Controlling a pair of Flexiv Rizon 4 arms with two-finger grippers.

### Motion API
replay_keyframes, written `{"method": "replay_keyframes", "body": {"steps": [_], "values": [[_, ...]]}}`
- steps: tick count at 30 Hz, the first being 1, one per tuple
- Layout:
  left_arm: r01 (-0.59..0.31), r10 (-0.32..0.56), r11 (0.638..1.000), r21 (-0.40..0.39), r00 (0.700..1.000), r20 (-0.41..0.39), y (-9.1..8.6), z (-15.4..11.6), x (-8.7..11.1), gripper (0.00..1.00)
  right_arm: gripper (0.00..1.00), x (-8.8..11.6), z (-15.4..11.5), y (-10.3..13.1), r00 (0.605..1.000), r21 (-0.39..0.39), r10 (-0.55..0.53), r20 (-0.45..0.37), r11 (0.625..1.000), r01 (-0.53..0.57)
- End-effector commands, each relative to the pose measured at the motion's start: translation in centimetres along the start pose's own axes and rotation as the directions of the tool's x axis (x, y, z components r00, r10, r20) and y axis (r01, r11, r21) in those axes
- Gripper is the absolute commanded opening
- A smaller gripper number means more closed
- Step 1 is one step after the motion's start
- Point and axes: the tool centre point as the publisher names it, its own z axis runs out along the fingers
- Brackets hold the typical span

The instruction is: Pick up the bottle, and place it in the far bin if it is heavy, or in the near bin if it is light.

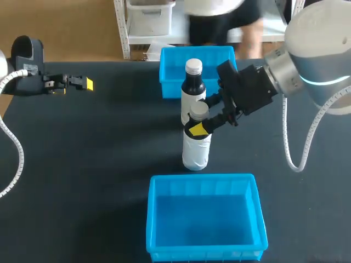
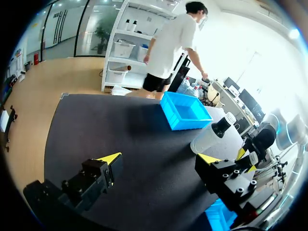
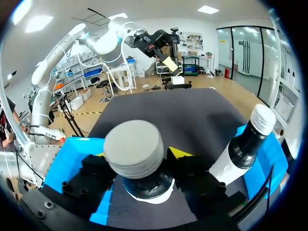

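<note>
Right gripper (image 1: 203,116) clamped on bottle (image 1: 196,149) neck; bottle upright between far bin (image 1: 171,87) and near bin (image 1: 203,178). Lift straight up, slowly: second bottle (image 1: 192,90) sits just behind (easy to clip). Left gripper (image 1: 82,83) fingers apart, well clear.

Two bottles stand upright in the middle of the table (image 1: 98,159), one close behind the other. The front bottle (image 1: 196,148) stands just behind the near bin (image 1: 203,177). The back bottle (image 1: 192,90) stands just in front of the far bin (image 1: 171,66). The right gripper (image 1: 202,119) comes in from the right and sits at the front bottle's neck, one finger touching it on each side. The left gripper (image 1: 82,84) is far off to the left, well apart from the bottles and bins, with nothing between its fingers.
</note>
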Motion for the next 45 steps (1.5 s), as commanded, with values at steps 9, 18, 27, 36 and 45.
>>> {"method": "replay_keyframes", "body": {"steps": [9,18,27,36,45], "values": [[0.0,0.0,1.0,0.0,1.0,0.0,0.0,0.0,0.0,1.0,1.0,0.46,0.37,-0.07,1.0,0.001,0.013,-0.019,1.0,-0.013],[0.0,0.0,1.0,0.0,1.0,0.0,0.0,0.0,0.0,1.0,1.0,0.69,0.17,-0.29,1.0,0.005,0.018,-0.021,1.0,-0.018],[0.0,0.0,1.0,0.0,1.0,0.0,0.0,0.0,0.0,1.0,1.0,0.5,-0.18,-0.47,1.0,0.013,0.012,-0.013,1.0,-0.012],[0.0,0.0,1.0,0.0,1.0,0.0,0.0,0.0,0.0,1.0,0.75,0.62,-0.29,-0.64,1.0,0.02,0.012,-0.011,1.0,-0.012],[0.0,0.0,1.0,0.0,1.0,0.0,0.0,0.0,0.0,1.0,0.53,0.41,-0.24,-0.73,1.0,0.02,0.008,-0.009,1.0,-0.008]]}}
